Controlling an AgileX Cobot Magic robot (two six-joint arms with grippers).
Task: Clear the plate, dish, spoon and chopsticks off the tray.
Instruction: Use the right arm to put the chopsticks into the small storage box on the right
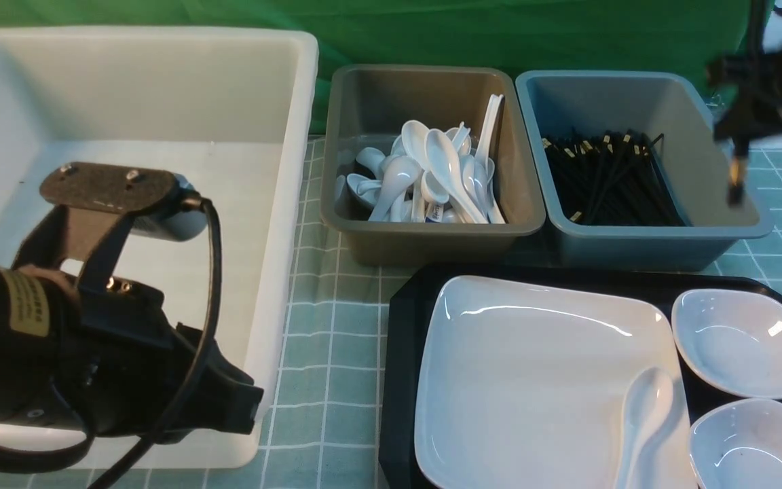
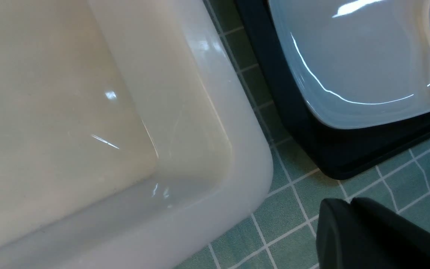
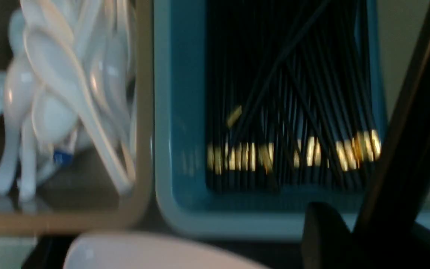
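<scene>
Spoon (image 1: 642, 414) on plate (image 1: 533, 380), arm label (image 1: 28, 303) illegible

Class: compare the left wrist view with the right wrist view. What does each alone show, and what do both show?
Left wrist only: the big white plastic tub. Right wrist only: the grey tub of white spoons and the blue tub of black chopsticks. Both: the large glossy white square plate on the black plastic tray.

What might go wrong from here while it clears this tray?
The right gripper seems to hold the chopsticks near the right rim of the blue tub. Released there, they may land on the cloth. The spoon lies loose on the plate, and lifting the plate first could tip it off.
</scene>
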